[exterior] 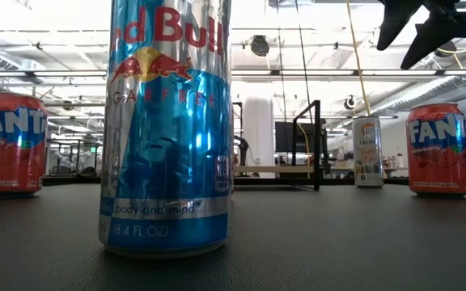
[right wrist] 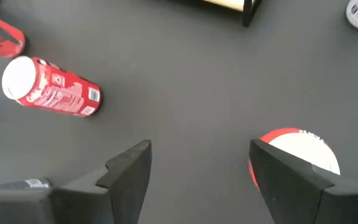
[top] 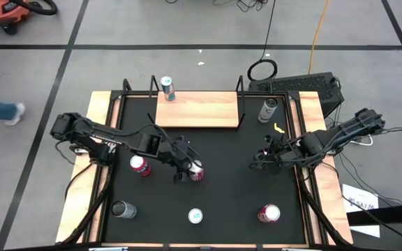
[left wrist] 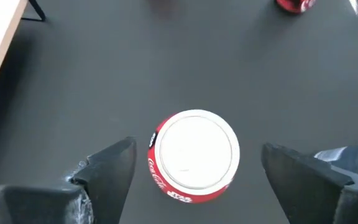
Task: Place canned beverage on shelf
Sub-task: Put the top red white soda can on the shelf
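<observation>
"Red Bull", "8.4 FL OZ" on blue can (exterior: 167,129); "FANTA" on red cans (exterior: 438,149).

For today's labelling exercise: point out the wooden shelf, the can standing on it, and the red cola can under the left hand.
Shelf (top: 201,111), high view, bare middle of the board.
Can on the shelf (top: 167,88), high view, its top.
Red cola can (left wrist: 196,151), left wrist view, its white lid.

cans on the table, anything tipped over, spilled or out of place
Nothing stands out. Every can is upright with no spill, including the Coca-Cola can under the open left claw. One can already stands on the shelf.
</observation>
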You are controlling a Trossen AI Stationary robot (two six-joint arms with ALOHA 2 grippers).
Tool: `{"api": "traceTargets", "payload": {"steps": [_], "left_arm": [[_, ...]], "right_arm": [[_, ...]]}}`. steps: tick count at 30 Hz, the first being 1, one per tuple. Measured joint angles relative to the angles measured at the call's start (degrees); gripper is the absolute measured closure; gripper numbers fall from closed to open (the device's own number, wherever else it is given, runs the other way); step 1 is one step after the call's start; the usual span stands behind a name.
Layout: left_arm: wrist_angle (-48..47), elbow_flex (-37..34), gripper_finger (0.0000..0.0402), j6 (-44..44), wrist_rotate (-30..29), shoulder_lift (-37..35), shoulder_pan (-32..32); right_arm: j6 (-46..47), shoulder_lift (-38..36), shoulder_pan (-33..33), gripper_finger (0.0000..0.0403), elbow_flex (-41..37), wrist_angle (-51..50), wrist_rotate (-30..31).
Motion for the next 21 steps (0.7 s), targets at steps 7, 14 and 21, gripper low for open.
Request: {"api": "traceTargets", "payload": {"steps": [7,14,21], "left_arm": [[-0.1,0.0,0.0045,5.4,0.0,3.0,0.0],[1.3,0.0,0.0045,8.2,0.0,5.1,0.1],[1.8,0.0,0.0048,8.0,0.1,7.0,0.7]], "right_arm": [[0.2,0.0,0.0,0.0144,0.0,-0.1,0.4],[0.4,0.0,0.0,0.0144,0.0,0.5,0.5],[0.4,0.0,0.0,0.0144,0.0,1.0,0.5]]}}
